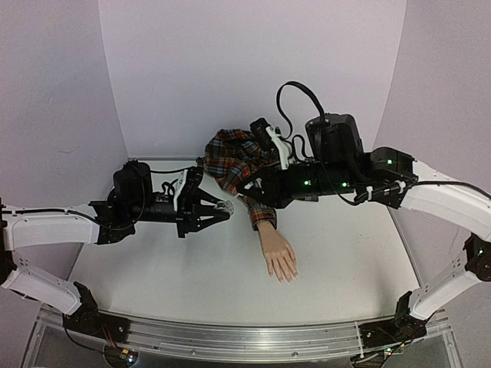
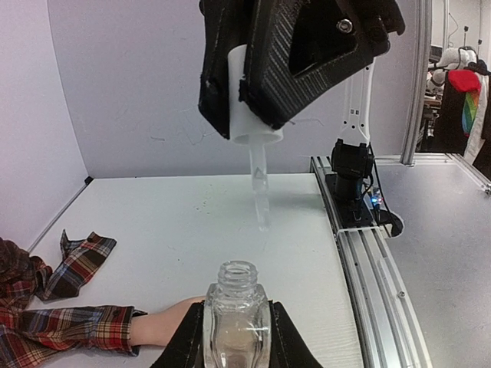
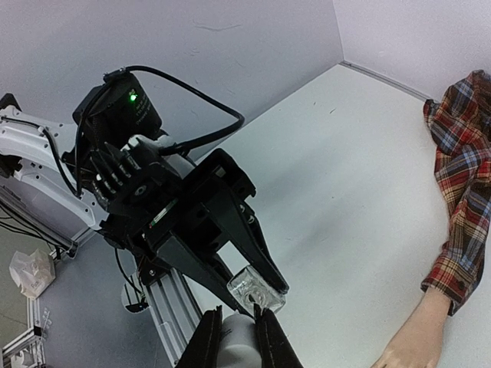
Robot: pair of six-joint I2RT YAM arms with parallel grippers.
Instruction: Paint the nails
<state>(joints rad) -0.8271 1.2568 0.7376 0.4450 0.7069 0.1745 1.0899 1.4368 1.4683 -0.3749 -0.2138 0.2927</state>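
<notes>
The pale mannequin hand [image 1: 278, 257] lies palm down on the white table, coming out of a red-blue plaid sleeve [image 1: 238, 165]. Its nails [image 1: 288, 276] are too small to make out. My left gripper [image 1: 222, 208] is shut on a small clear glass bottle [image 2: 236, 314], upright with its neck open. My right gripper [image 3: 236, 330] is shut on the bottle's white cap [image 2: 245, 100] and holds it above the bottle. The clear brush wand [image 2: 259, 188] hangs from the cap, outside the neck. My left gripper is left of the sleeve and my right gripper is over it, both above the table.
The plaid shirt is bunched at the back centre of the table, with a loose flap [image 2: 77, 261] lying flat. The aluminium rail [image 2: 368, 253] and the arm bases run along the near edge. Grey walls enclose the back and sides.
</notes>
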